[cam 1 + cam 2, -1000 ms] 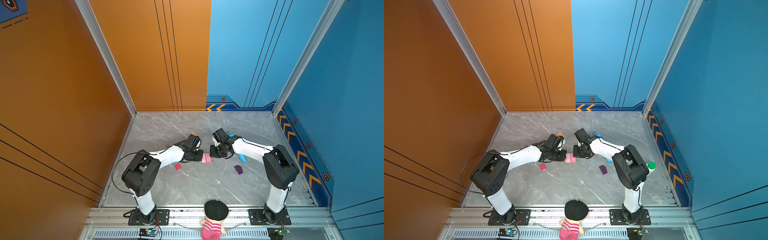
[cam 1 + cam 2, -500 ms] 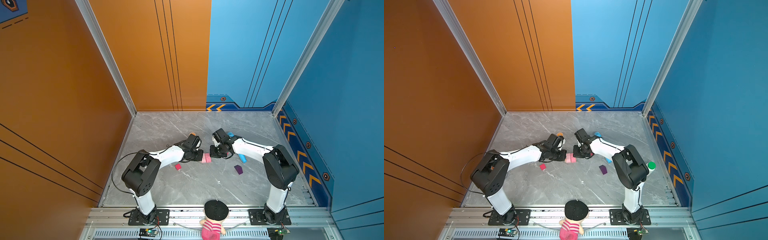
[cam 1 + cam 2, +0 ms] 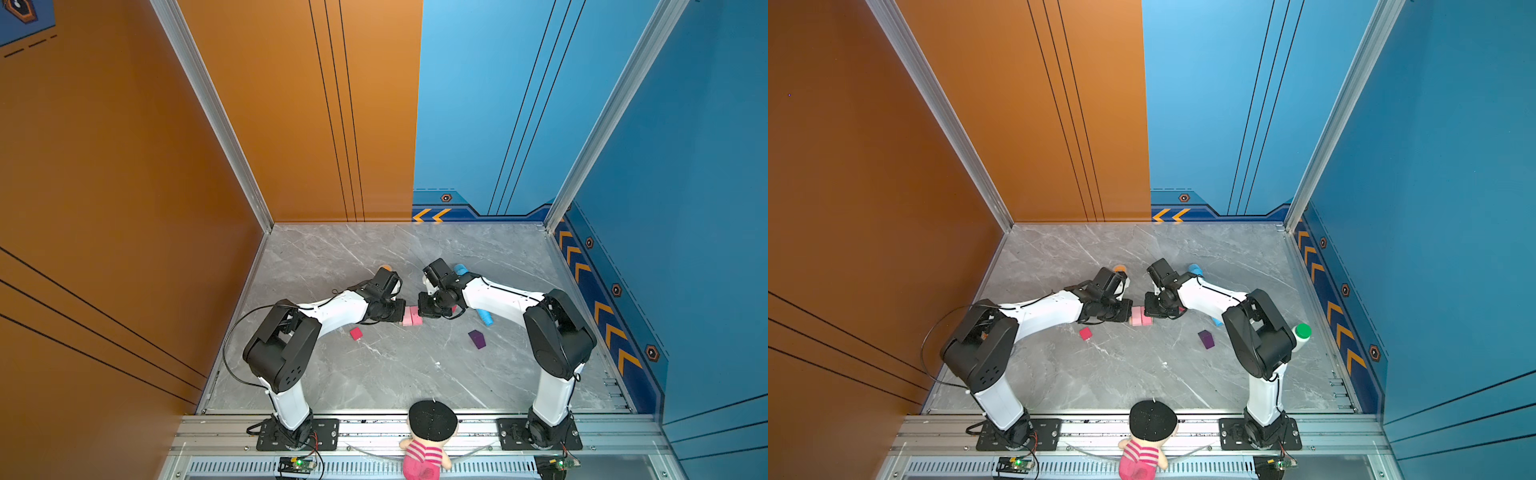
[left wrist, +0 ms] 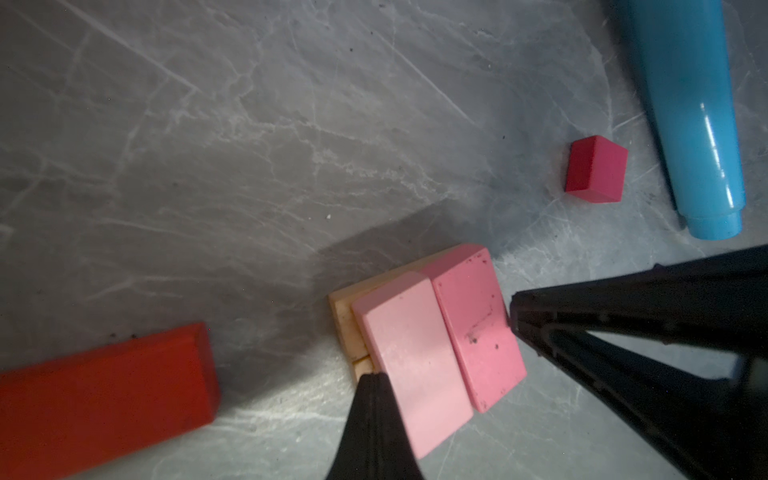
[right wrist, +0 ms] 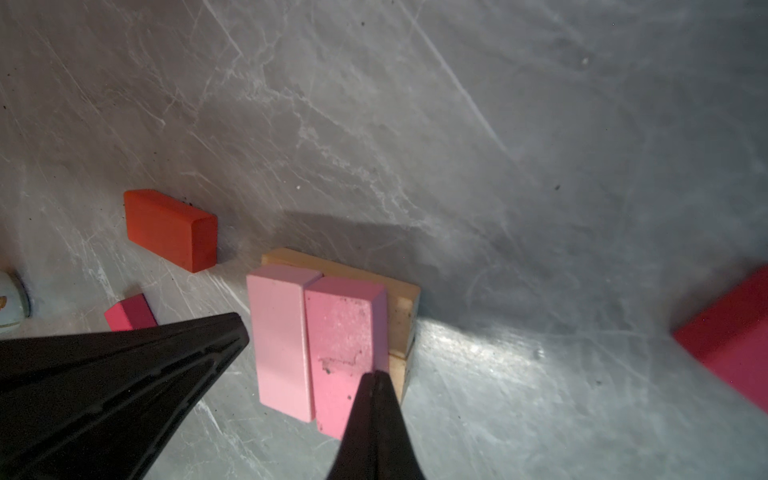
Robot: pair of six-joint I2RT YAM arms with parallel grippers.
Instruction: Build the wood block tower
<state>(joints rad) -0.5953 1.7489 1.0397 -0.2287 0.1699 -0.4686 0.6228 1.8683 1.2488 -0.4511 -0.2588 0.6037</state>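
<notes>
The tower's base was placed mid-way across the marble table point(image 3: 374, 374), between both arms. Two tan slabs point(image 4: 347, 328) were laid side by side, and the paler pink brick point(image 4: 411, 361) and deeper pink brick point(image 4: 473, 328) were laid across them, seemingly to be squared up. The left gripper point(image 4: 374, 380), pressed together and empty, was set against the paler brick. The right gripper point(image 5: 374, 378), likewise closed and empty, was set at the deeper one. The red brick point(image 5: 170, 226), purple house-shaped piece point(image 3: 477, 338) and a magenta cube point(image 4: 596, 170) were left loose nearby.

Pink bricks point(image 4: 411, 361), tan slabs point(image 4: 344, 328), grey white-veined tabletop point(image 4: 208, 145)
</notes>
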